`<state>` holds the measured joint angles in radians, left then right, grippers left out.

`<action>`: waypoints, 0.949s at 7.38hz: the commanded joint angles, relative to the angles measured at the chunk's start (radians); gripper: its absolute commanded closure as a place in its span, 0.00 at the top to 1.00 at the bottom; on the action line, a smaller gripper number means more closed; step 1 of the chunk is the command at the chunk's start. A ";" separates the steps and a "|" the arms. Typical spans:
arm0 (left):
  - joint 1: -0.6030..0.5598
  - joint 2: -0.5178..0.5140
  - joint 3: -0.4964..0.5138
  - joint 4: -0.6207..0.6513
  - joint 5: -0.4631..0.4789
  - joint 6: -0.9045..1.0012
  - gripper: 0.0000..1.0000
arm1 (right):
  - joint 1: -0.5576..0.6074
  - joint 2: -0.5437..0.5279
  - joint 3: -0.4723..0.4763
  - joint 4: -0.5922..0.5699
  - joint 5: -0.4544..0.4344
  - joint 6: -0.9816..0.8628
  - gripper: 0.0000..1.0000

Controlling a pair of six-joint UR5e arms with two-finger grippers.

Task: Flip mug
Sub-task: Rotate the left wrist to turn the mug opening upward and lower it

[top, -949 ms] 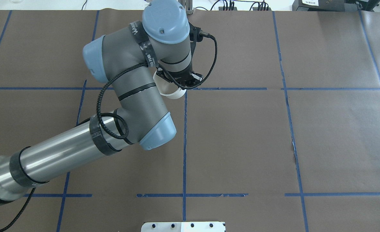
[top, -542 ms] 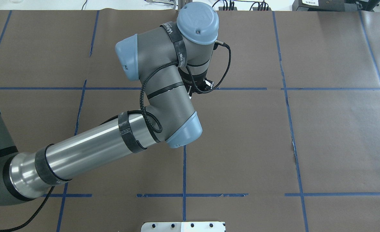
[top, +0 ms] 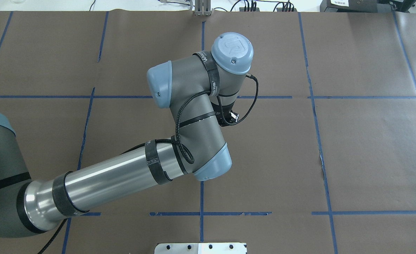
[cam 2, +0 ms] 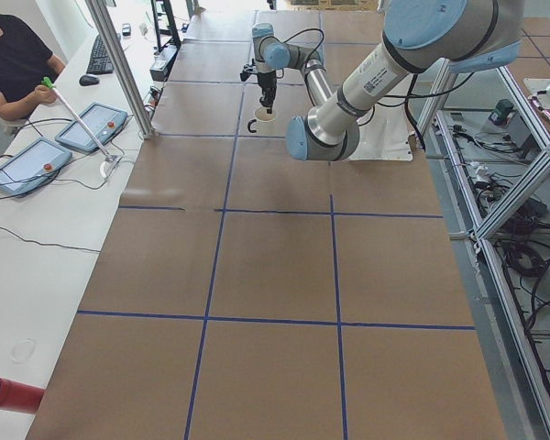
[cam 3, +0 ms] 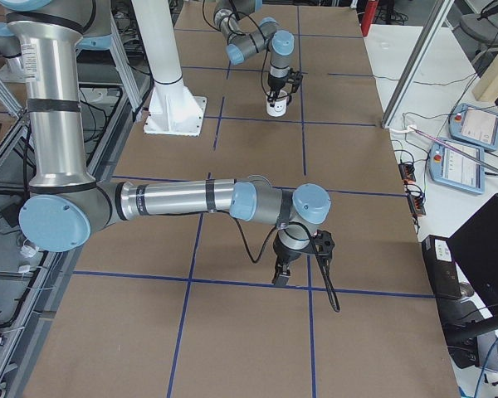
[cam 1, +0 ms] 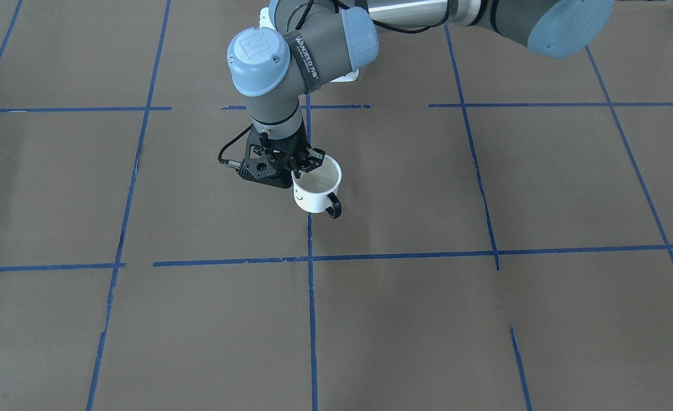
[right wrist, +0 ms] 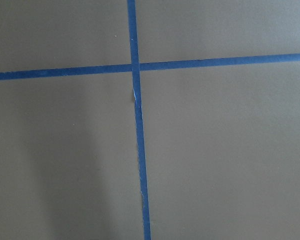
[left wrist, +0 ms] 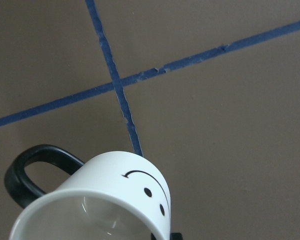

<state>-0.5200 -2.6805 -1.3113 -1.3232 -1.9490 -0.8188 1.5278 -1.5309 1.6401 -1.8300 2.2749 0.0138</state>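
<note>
The white mug (cam 1: 309,201) with a black handle (cam 1: 334,207) and a smiley face stands mouth up, near a blue tape line. My left gripper (cam 1: 307,165) comes down from above and is shut on its rim. I cannot tell whether the mug rests on the paper. The left wrist view shows the mug (left wrist: 115,200) close below the camera, handle to the left. In the overhead view my left arm (top: 200,106) hides the mug. My right gripper (cam 3: 282,275) hangs low over the paper far from the mug (cam 3: 274,107); I cannot tell whether it is open.
Brown paper with a blue tape grid (cam 1: 313,258) covers the table. A white base plate (top: 200,248) sits at the near edge. A white pedestal (cam 3: 173,99) stands by the table. Operator consoles (cam 2: 92,124) and a person (cam 2: 14,55) are on the far side.
My left arm has swung right and nearer in the overhead view. The mug, which showed tilted under the wrist, is now hidden beneath the arm.
</note>
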 commanded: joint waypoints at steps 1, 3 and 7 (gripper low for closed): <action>0.020 0.002 0.023 -0.008 -0.002 0.004 0.00 | 0.000 0.000 0.000 0.000 0.000 0.000 1.00; 0.024 0.002 0.023 -0.010 -0.007 0.004 0.00 | 0.000 0.000 0.000 0.000 0.000 0.000 1.00; 0.052 0.011 0.021 -0.034 -0.030 0.001 0.53 | 0.000 0.000 0.000 0.000 0.000 0.000 1.00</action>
<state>-0.4761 -2.6730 -1.2886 -1.3515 -1.9772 -0.8170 1.5278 -1.5309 1.6403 -1.8300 2.2749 0.0138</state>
